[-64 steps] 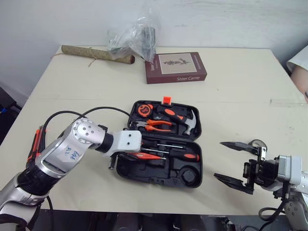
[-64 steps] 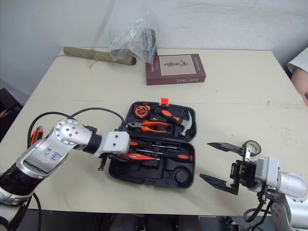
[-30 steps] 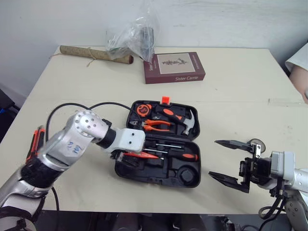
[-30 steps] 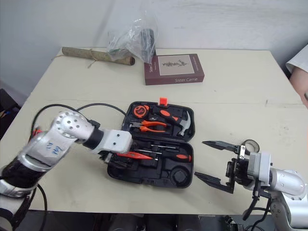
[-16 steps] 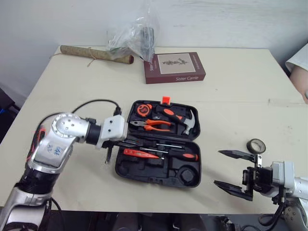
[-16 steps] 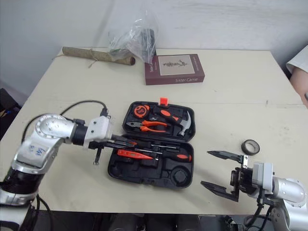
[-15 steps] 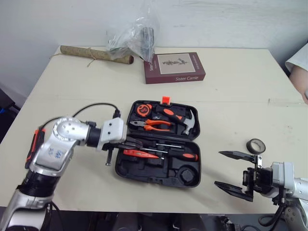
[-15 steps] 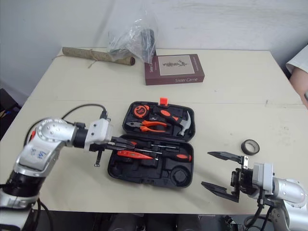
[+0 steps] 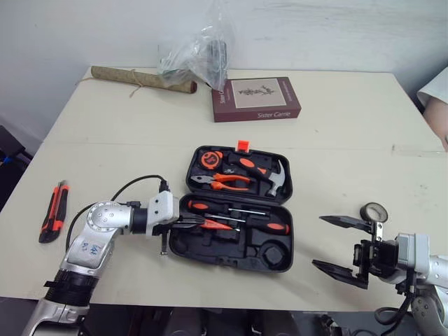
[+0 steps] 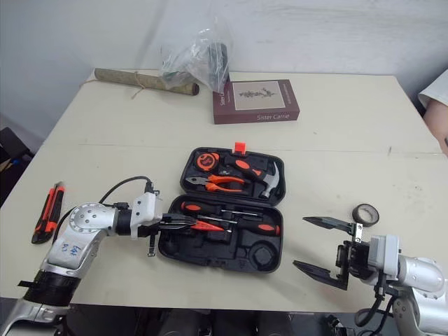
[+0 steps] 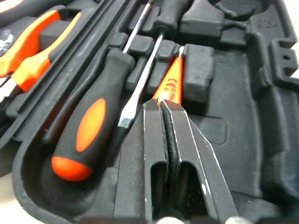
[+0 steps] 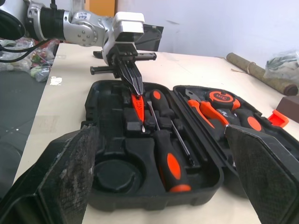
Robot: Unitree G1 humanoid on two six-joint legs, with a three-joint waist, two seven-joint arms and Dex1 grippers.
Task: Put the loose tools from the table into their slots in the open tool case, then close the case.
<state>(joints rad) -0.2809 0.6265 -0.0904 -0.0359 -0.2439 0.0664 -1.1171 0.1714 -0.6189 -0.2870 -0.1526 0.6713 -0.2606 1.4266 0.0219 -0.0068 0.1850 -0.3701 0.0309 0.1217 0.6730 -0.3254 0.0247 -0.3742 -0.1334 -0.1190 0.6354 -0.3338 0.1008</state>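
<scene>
The open black tool case (image 9: 231, 250) lies mid-table. Its lid half holds pliers (image 9: 222, 180), a hammer (image 9: 271, 179) and a tape measure (image 9: 210, 159). Its base holds two screwdrivers (image 9: 271, 227) and a small orange tester (image 9: 218, 225). My left gripper (image 9: 199, 223) is shut, low over the base's left part, and its tips (image 11: 161, 103) meet the tester's end (image 11: 171, 84). A red and black utility knife (image 9: 54, 211) lies loose at the table's left. A tape roll (image 9: 374, 211) sits just beyond my open right gripper (image 9: 319, 241), right of the case.
A dark red book (image 9: 255, 98), a plastic bag (image 9: 199, 56) and a brown paper roll (image 9: 140, 78) lie along the far side. A person's sleeve (image 9: 435, 94) shows at the right edge. A black cable (image 9: 136, 183) loops from my left arm.
My left arm has swung its upper links aside, uncovering the utility knife; its shut gripper now points along the tester in the case. The right gripper stays open, nearly still.
</scene>
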